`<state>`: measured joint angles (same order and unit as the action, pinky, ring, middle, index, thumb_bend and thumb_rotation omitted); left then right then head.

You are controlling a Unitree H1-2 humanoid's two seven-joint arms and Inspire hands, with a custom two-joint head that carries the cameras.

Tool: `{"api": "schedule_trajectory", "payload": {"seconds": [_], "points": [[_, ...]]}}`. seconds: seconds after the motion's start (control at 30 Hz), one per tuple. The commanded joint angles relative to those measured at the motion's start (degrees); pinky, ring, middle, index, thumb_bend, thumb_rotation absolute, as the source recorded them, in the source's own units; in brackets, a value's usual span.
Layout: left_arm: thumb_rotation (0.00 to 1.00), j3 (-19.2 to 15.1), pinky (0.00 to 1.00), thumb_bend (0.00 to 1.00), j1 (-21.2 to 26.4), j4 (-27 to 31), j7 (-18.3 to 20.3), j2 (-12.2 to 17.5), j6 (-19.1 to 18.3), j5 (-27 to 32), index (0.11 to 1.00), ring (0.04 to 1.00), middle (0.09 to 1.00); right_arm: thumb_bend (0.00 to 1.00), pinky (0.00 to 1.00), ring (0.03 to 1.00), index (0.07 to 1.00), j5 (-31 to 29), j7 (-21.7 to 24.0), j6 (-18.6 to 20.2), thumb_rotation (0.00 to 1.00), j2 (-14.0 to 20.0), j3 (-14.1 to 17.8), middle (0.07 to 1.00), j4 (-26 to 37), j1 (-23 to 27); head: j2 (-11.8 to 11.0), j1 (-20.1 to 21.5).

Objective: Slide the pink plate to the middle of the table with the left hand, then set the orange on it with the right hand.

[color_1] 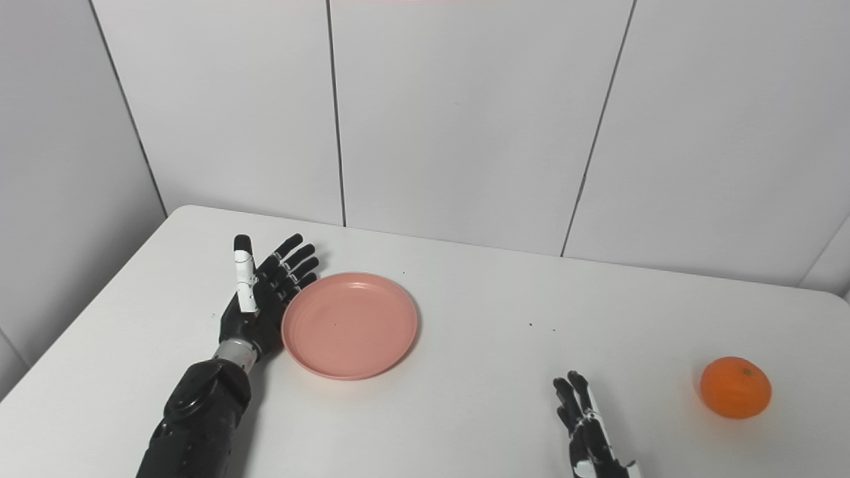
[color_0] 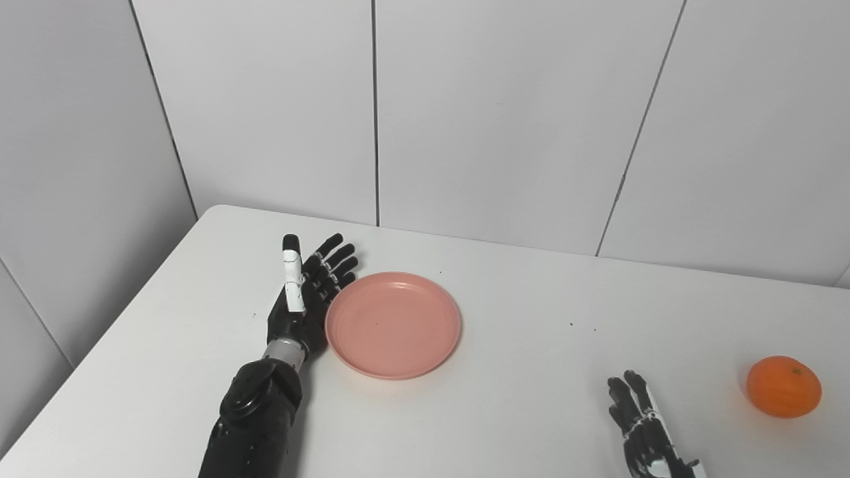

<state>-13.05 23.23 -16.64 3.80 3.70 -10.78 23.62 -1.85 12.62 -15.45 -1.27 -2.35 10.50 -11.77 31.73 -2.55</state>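
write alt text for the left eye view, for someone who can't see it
A robot's open left hand rests edge-on against the left rim of an empty pink plate on a white table. The open right hand waits at the near right, apart from an orange sitting further right.

no readable text, labels or numbers anywhere

Bare lab-like test cell: plain white table (color_0: 518, 312) against seamed white wall panels (color_0: 505, 113).
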Motion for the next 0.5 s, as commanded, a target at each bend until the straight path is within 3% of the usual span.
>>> {"api": "schedule_trajectory", "payload": {"seconds": [0.0,0.23,0.47], "points": [[1.0,1.0,0.9,1.0,-1.0,-0.9,-1.1,-1.1,-3.4,-0.9,0.803,0.86,0.819,0.87,0.98,0.969,0.961,-0.6,-0.2,0.7,1.0,0.3,-1.6,0.935,-1.0,-4.2,0.3,0.3],[1.0,2.3,0.9,0.98,-0.8,-1.5,-0.2,-1.0,-3.0,-1.2,0.81,0.866,0.829,0.85,0.97,0.967,0.957,0.2,-0.8,0.8,1.0,-0.4,-2.3,0.941,-0.7,-4.3,1.7,3.5],[1.0,2.5,0.91,0.98,-0.6,-0.5,-0.6,-0.9,-5.1,-0.6,0.807,0.864,0.821,0.86,0.97,0.962,0.953,2.2,-2.4,1.4,1.0,-1.3,-3.8,0.936,0.0,-4.3,3.1,7.2]]}}
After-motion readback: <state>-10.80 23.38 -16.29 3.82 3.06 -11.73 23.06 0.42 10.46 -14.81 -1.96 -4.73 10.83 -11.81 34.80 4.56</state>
